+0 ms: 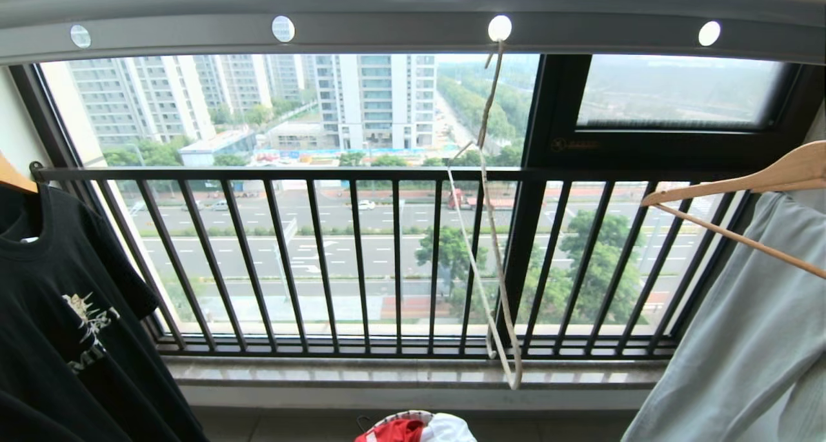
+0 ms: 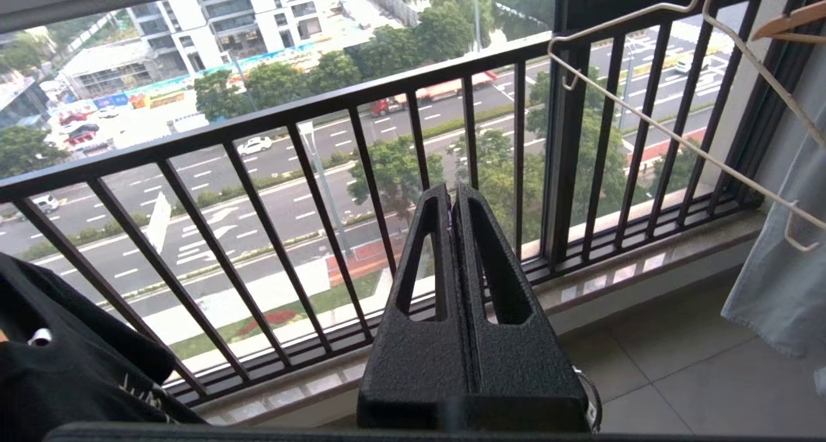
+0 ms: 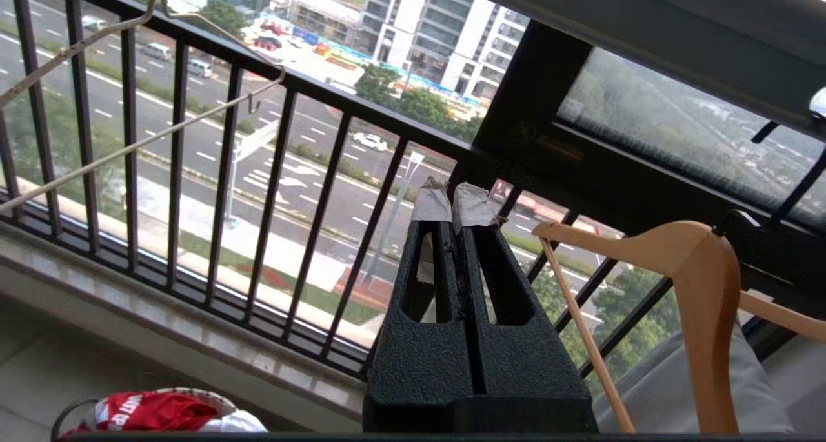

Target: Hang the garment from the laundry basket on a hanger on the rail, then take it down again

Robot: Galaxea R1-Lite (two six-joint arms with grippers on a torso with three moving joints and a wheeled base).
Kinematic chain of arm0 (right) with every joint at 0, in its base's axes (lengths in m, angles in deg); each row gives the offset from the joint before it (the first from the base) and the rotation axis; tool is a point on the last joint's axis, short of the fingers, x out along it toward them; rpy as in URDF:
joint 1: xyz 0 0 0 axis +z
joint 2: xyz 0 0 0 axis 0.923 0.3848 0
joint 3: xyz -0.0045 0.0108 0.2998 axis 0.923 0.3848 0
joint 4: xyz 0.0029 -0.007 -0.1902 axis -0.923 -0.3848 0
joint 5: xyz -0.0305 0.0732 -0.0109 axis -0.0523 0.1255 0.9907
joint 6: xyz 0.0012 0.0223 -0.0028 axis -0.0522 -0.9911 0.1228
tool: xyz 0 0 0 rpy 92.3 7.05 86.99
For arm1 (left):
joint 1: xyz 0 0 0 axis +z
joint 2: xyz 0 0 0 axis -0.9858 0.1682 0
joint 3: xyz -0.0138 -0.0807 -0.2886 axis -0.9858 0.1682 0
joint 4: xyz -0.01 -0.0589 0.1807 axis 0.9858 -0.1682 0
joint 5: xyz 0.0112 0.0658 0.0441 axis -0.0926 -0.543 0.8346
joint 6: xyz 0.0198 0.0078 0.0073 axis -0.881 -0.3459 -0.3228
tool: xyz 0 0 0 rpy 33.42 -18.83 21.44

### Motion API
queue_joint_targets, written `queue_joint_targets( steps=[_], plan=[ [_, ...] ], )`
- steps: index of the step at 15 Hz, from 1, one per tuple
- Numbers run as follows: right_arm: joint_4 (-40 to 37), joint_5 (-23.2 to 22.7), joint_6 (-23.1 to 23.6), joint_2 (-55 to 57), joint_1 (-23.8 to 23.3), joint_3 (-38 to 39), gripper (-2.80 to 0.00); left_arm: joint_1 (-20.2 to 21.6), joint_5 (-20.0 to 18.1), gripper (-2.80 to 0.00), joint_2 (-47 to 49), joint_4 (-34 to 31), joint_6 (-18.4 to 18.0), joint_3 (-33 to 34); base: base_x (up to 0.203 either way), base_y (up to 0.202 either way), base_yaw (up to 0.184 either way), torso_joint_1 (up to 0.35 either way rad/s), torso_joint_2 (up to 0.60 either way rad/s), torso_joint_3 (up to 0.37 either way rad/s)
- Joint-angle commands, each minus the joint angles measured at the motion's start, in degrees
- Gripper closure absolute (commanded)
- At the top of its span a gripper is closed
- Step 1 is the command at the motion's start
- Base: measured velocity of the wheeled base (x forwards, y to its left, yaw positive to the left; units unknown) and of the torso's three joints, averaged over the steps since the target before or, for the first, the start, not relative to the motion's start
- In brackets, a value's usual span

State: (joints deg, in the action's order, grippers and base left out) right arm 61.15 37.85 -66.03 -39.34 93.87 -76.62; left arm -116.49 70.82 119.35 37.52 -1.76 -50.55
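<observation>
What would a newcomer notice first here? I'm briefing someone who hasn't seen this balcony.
The bare wire hanger dangling from a hole in the grey rail, in front of the window's centre. Next, the red T-shirt bunched in the basket on the floor below. A black T-shirt hangs at the left, and a wooden hanger with a pale garment at the right.

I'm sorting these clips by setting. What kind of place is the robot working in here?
Most likely a high-rise apartment's enclosed laundry balcony. A grey drying rail overhead carries a wire hanger, a black T-shirt hangs at the left, and the barred window railing overlooks streets and towers far below.
</observation>
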Motion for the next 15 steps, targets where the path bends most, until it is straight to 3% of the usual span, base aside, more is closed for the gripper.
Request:
queue_joint_targets(
  steps=[1, 3, 5, 6, 8, 10, 15],
  plan=[
    [-0.5, 1.6, 0.0, -14.2, -2.3, 5.2, 0.00, 9.5, 0.1, 0.00, -2.6, 0.0, -0.3, -1.0, 0.000, 0.000, 0.000, 0.000, 0.00, 0.000],
    [-3.3, 3.8, -0.3, -21.2, -5.3, 7.3, 0.00, 19.2, 0.1, 0.00, -6.4, -0.2, -0.7, -0.9, 0.000, 0.000, 0.000, 0.000, 0.00, 0.000],
    [-6.0, 4.9, -0.5, -23.1, -13.3, 6.7, 0.00, 28.4, 0.0, 0.00, -11.4, -0.2, -1.2, 2.1, 0.000, 0.000, 0.000, 0.000, 0.00, 0.000],
    [-7.0, 5.0, -0.5, -23.3, -17.3, 5.3, 0.00, 30.7, -0.1, 0.00, -14.4, -0.2, -1.3, 4.4, 0.000, 0.000, 0.000, 0.000, 0.00, 0.000],
    [-10.4, 5.0, -0.5, -25.6, -24.6, 3.9, 0.00, 32.1, -0.1, 0.00, -20.5, -0.3, -1.9, 10.8, 0.000, 0.000, 0.000, 0.000, 0.00, 0.000],
    [-16.8, 4.6, -0.4, -30.1, -27.6, 3.6, 0.00, 34.3, -0.2, 0.00, -26.2, -0.3, -3.2, 17.8, 0.000, 0.000, 0.000, 0.000, 0.00, 0.000],
    [-20.7, 1.1, -0.7, -38.4, -27.5, 15.0, 0.00, 35.8, -0.3, 0.00, -39.1, -0.2, -5.7, 35.9, 0.000, 0.000, 0.000, 0.000, 0.00, 0.000]
  ],
)
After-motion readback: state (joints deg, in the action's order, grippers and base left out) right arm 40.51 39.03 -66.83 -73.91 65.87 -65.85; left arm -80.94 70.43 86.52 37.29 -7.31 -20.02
